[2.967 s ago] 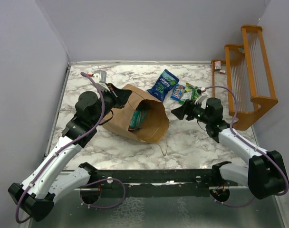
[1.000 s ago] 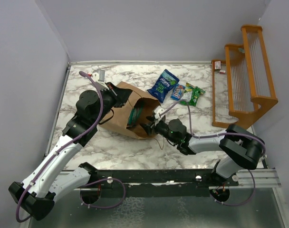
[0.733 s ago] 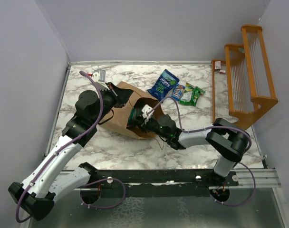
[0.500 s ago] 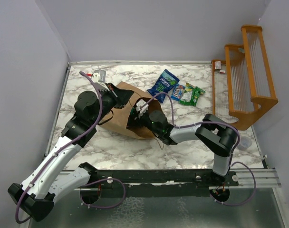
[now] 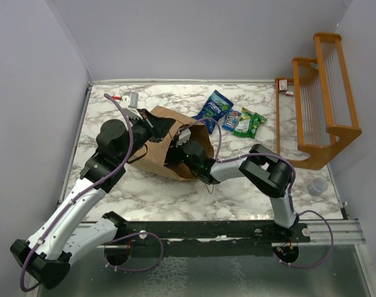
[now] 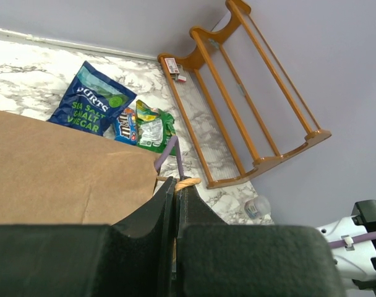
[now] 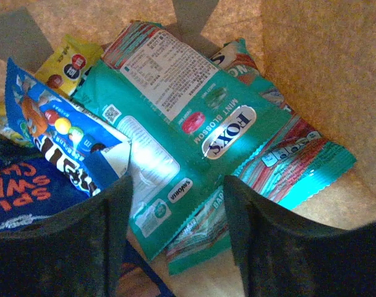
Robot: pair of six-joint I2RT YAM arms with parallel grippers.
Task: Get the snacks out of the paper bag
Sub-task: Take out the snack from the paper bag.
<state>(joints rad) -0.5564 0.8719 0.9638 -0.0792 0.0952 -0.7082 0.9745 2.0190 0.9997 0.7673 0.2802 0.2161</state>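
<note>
The job looks partly done, and I judge it short of halfway. Three snacks already lie on the desk point(image 5: 145, 192) just past the far right side of the paper bag point(image 5: 152, 151): one dark blue packet point(image 5: 213, 110), one small blue packet point(image 5: 231, 121) and one green packet point(image 5: 250, 124), with the last two touching. The single paper bag lies on its side mid-desk, its mouth turned right. The left end effector point(image 6: 177, 183) is pressed together on the bag's upper rim beside a twisted handle, holding the mouth up. The right end effector point(image 7: 175, 185) is deep inside the bag, its fingers spread to either side of a teal packet point(image 7: 194, 142) and not clamped on it. The right wrist view shows at least five snacks left inside. That teal packet lies on a second teal packet point(image 7: 305, 164), and there are also one yellow packet point(image 7: 67, 65), one blue candy packet point(image 7: 58, 139) and one dark packet with orange lettering point(image 7: 18, 192) at the left edge. More may be hidden beneath them. At the right stand one orange wooden rack point(image 5: 304, 63) and, nearer, one small clear cup point(image 5: 316, 186).
</note>
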